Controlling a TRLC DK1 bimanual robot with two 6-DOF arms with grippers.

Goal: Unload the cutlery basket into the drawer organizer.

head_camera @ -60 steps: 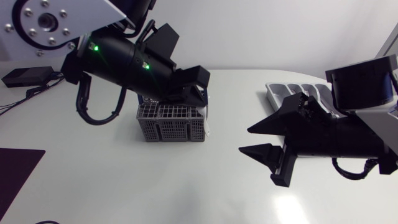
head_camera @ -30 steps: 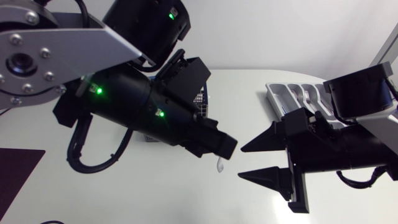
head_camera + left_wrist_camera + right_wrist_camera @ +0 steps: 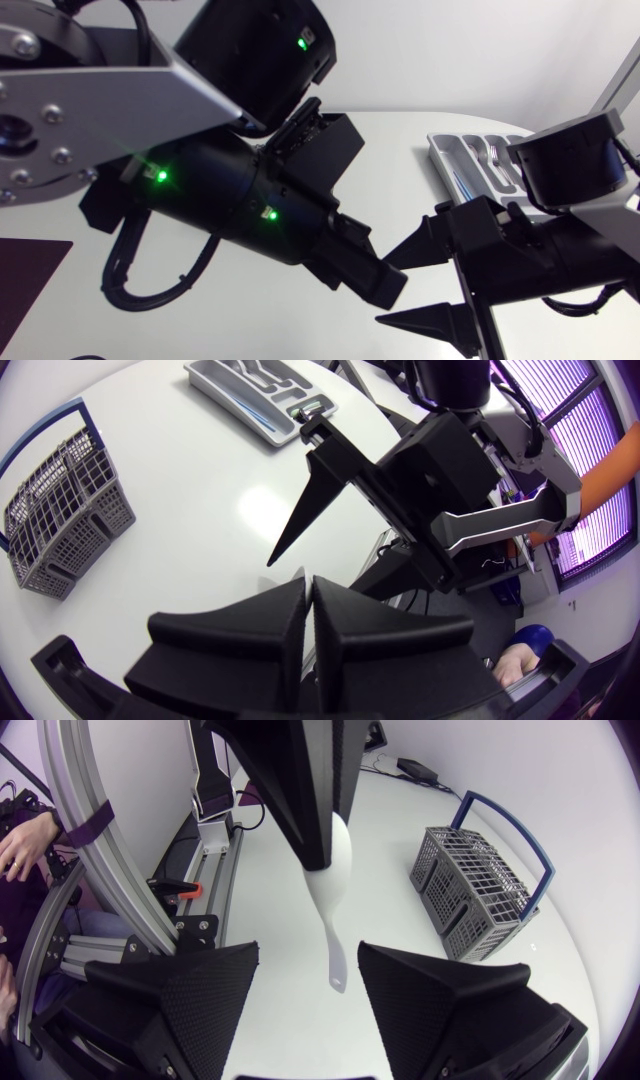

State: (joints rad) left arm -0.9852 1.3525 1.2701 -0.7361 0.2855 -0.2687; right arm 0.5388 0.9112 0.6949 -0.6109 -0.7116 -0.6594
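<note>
The left gripper (image 3: 308, 582) is clamped on the bowl of a white spoon (image 3: 330, 900), held over the tabletop's middle between basket (image 3: 478, 890) and organizer (image 3: 470, 150). The spoon's handle runs straight into the gap of the right gripper (image 3: 308, 952), whose fingers are spread wide and empty.

So it's all on a big glossy white table (image 3: 400, 150) with a rounded far edge, lit soft and even. A dark maroon mat (image 3: 25, 290) sits at its left side, and a small black box (image 3: 412, 767) lies near the far edge.
</note>
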